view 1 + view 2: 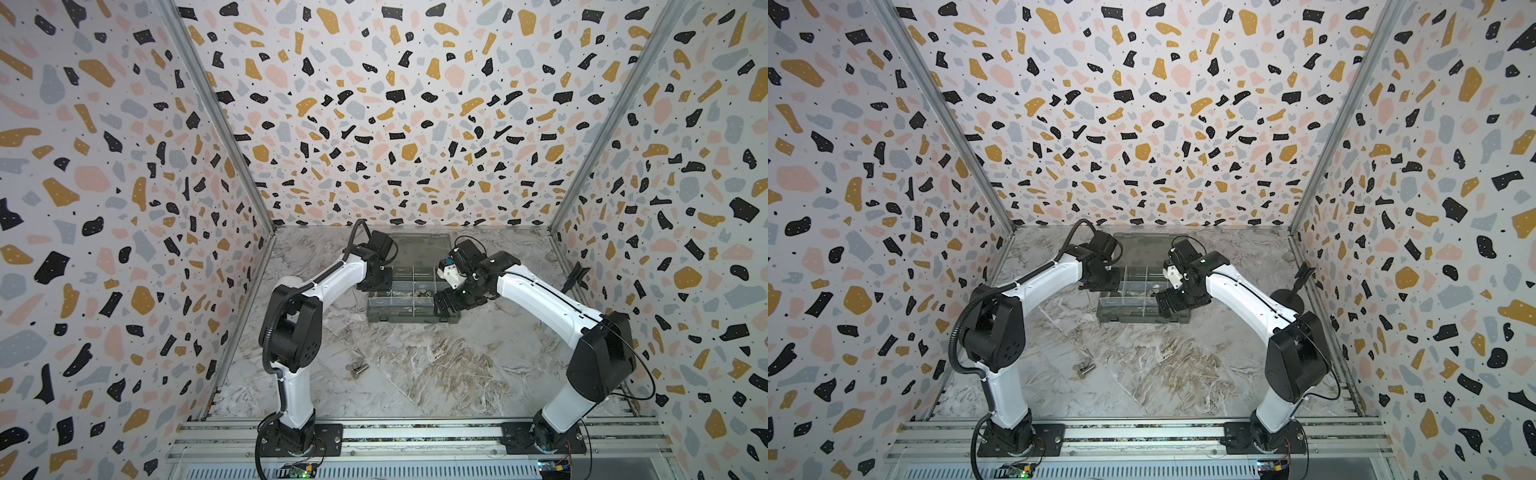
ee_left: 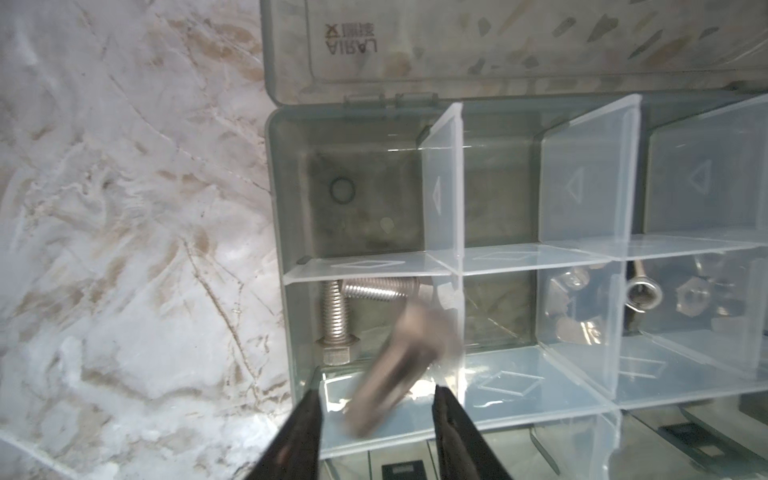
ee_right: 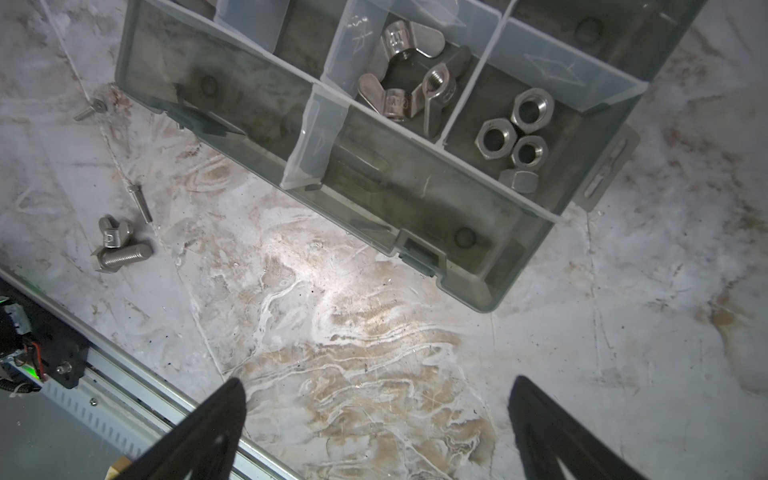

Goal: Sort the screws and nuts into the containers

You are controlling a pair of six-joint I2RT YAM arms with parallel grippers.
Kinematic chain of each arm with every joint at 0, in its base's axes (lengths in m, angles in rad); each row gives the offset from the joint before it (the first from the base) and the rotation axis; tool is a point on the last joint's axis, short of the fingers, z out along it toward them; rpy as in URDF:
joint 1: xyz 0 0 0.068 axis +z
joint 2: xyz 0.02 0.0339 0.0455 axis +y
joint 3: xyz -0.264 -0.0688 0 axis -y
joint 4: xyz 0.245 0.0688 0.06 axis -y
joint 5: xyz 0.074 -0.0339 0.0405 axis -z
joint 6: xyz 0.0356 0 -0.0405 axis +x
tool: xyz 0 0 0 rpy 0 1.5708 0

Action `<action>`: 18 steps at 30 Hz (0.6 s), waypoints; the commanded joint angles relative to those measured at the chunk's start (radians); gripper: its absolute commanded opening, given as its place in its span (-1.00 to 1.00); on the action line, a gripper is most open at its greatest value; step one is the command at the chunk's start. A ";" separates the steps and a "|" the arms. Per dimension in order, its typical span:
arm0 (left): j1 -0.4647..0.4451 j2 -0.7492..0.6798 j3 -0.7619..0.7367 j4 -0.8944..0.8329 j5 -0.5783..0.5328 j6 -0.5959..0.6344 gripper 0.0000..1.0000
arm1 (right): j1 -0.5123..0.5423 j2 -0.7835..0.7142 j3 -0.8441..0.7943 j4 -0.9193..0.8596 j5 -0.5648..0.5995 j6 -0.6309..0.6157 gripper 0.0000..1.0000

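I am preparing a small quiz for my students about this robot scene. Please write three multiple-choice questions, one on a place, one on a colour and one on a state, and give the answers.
1. Where do the six-sided nuts lie?
A) in a white cup
B) in a box compartment beside the one with the wing nuts
C) in a blue bowl

2. What colour is the box?
A) red
B) see-through grey
C) yellow

3. How is the right gripper?
A) shut on a bolt
B) shut on a nut
C) open, holding nothing

Answers:
1 B: the right wrist view shows them inside, next to the wing nuts' compartment.
2 B: its walls look grey and clear.
3 C: its jaws stand wide apart over bare table.
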State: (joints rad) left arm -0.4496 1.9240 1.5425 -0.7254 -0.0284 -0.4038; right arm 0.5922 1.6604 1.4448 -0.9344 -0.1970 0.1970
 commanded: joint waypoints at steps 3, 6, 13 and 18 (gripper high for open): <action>-0.008 0.016 0.051 -0.005 -0.002 0.008 0.01 | -0.011 -0.049 -0.010 -0.020 0.005 0.007 0.99; -0.011 0.020 0.063 -0.015 -0.004 0.007 0.08 | -0.017 -0.050 -0.012 -0.020 0.006 0.003 0.99; -0.016 -0.015 0.050 -0.016 -0.022 0.006 0.08 | -0.024 -0.035 0.001 -0.017 -0.007 -0.011 1.00; -0.017 -0.030 0.053 -0.046 -0.040 0.008 0.08 | -0.024 -0.005 0.045 -0.024 -0.016 -0.016 1.00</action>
State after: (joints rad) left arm -0.4614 1.9316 1.5829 -0.7387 -0.0448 -0.4034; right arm 0.5732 1.6569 1.4429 -0.9352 -0.1993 0.1928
